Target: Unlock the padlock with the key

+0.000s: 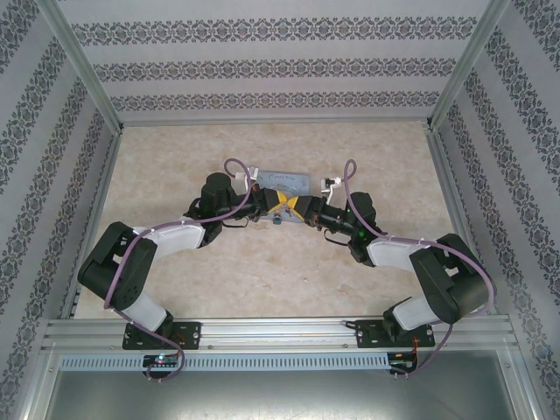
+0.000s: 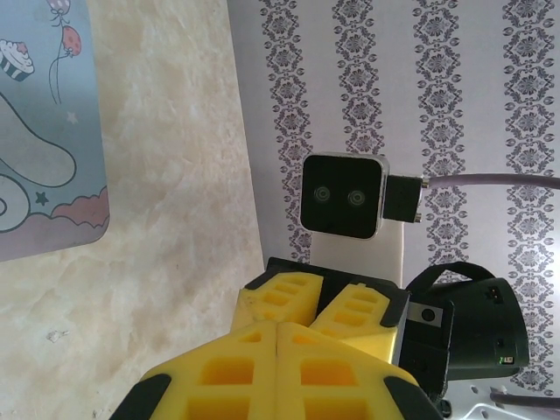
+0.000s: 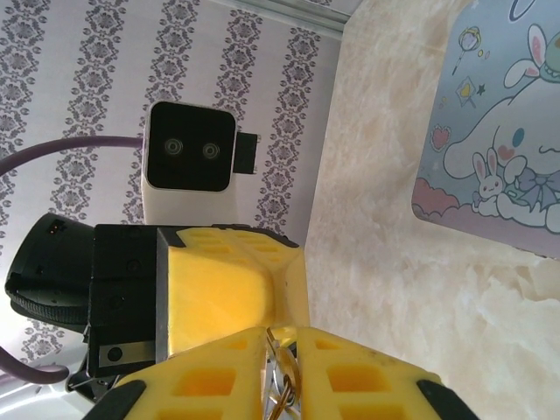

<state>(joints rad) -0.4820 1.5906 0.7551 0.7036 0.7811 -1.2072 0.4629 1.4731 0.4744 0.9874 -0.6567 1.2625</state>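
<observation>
In the top view both grippers meet tip to tip at mid-table. The tiny dark blue padlock (image 1: pixel 276 220) hangs just under the left gripper (image 1: pixel 273 204), whose yellow fingers are pressed together. From the left wrist, the left gripper (image 2: pixel 278 337) shows a tight seam and the padlock is hidden. The right gripper (image 1: pixel 296 208) faces it, touching. In the right wrist view the right gripper (image 3: pixel 282 350) is closing on the key (image 3: pixel 284 381), a thin silvery piece with a brassy loop between its pads.
The pale blue cartoon mat (image 1: pixel 285 180) lies flat just behind the grippers, and it also shows from the wrists (image 2: pixel 44 131) (image 3: pixel 499 131). Patterned walls and metal posts (image 1: pixel 83 66) enclose the marbled tabletop (image 1: pixel 262 271).
</observation>
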